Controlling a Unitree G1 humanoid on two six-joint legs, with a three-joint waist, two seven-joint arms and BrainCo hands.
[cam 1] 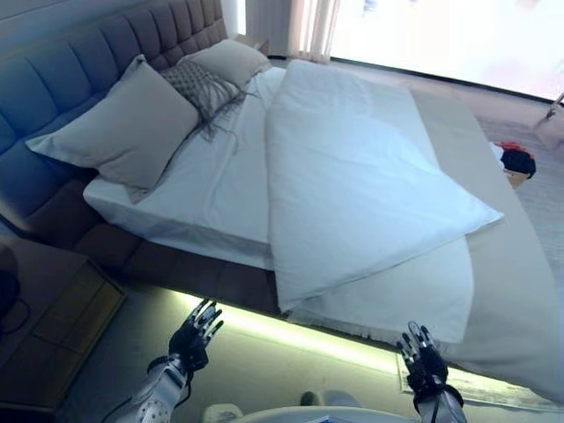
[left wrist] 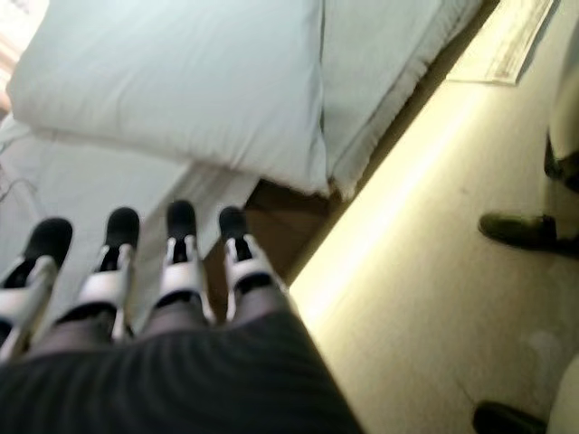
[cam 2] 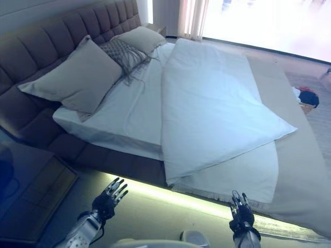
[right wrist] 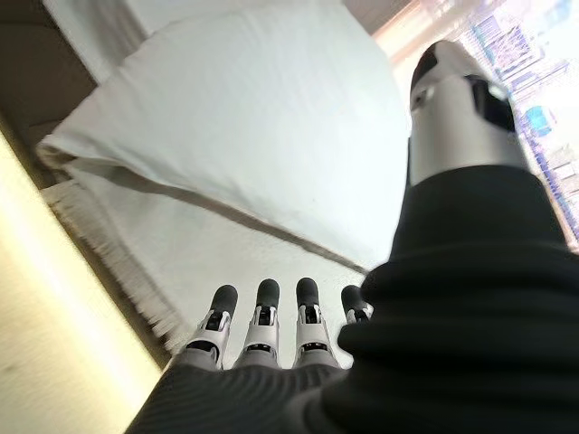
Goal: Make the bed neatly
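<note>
Bedroom, bright window at the far side, padded headboard [cam 1: 79, 62] on the left. I'm looking down on the bed [cam 1: 520, 291] from its near long side, glowing light strip [cam 1: 291, 333] along the base. White duvet [cam 1: 352, 185] lies skewed: folded back on itself across the middle, one corner poking right over the beige cover, near edge hanging just past the mattress edge. Bare white sheet [cam 1: 216, 189] exposed between duvet and pillows. Two beige pillows [cam 1: 119, 123] lean on the headboard with a patterned cushion [cam 1: 198, 88] between them.

My left hand [cam 1: 194, 335] hovers over the floor strip near the bed base, fingers spread and straight, holding nothing. My right hand [cam 1: 425, 359] is the same at the fringed near edge, fingers extended, not touching cloth.

Nightstand [cam 1: 53, 326] near left. Floor between me and the bed is narrow. Small dark and red item [cam 1: 515, 160] on the floor far right.
</note>
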